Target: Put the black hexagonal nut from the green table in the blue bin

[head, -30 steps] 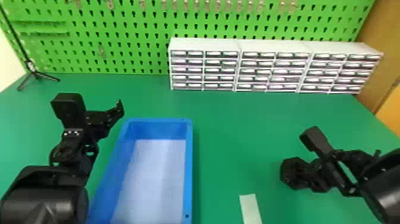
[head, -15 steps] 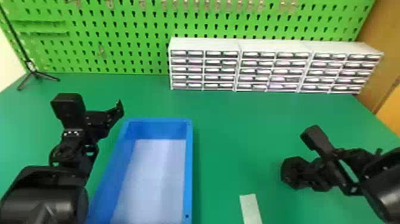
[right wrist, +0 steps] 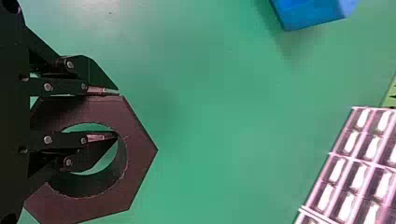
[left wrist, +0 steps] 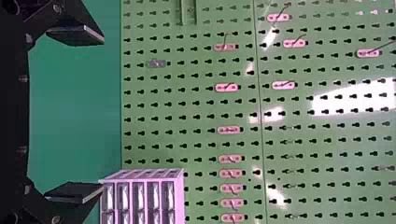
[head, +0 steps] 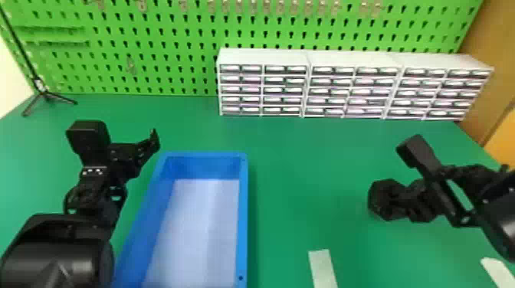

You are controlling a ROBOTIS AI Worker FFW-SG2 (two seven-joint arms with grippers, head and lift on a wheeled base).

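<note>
Raised slightly and carried a little away from the robot since the earlier head views, the black hexagonal nut (right wrist: 140,151) now appears to be held just above the green table (head: 299,172), well to the right of the blue bin (head: 244,214). It is gripped by the right gripper (right wrist: 116,114), whose fingers are closed across one side of the ring, one in the hole and the other against the outer face. The left gripper (left wrist: 100,114) is parked beside the bin's left side, its fingers spread wide and nothing held.

Because the nut is pinched off-centre, with most of its bulk to one side of the fingers, it could pivot or slide out if the arm were moved abruptly. If it were carried too low, its overhanging part could be caught on the bin's near wall and knocked loose. If the fingers were parted too early, it could be dropped on the rim or the table; a finger could also be snagged in the hole during release.
</note>
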